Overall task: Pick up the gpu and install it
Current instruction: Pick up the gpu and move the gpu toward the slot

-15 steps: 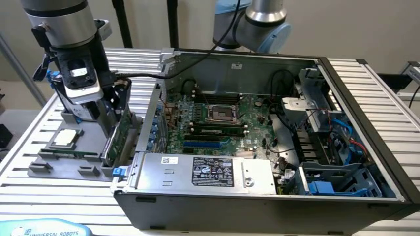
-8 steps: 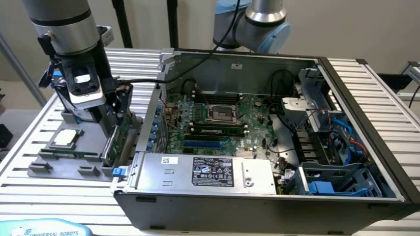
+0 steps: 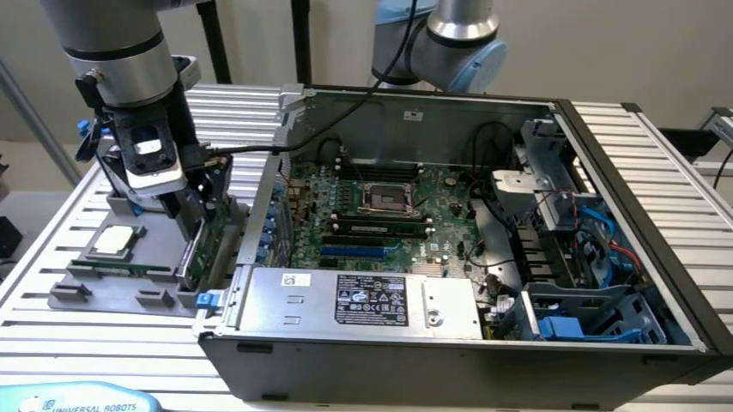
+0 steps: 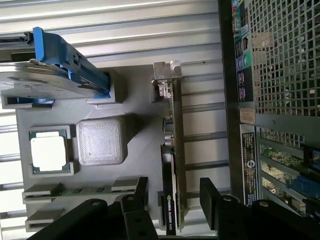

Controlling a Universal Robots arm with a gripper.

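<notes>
One claw (image 4: 175, 192), spread wide, hangs with a black finger on each side of the gpu (image 4: 172, 150). There's a gap both ways, so nothing's gripped. The gpu stands on edge in a slot of the grey tray (image 4: 140, 100), just beside the open computer case (image 3: 458, 343), on the exterior view's left. A processor chip (image 4: 48, 153) and a blue-railed drive (image 4: 50, 80) share the tray.
</notes>
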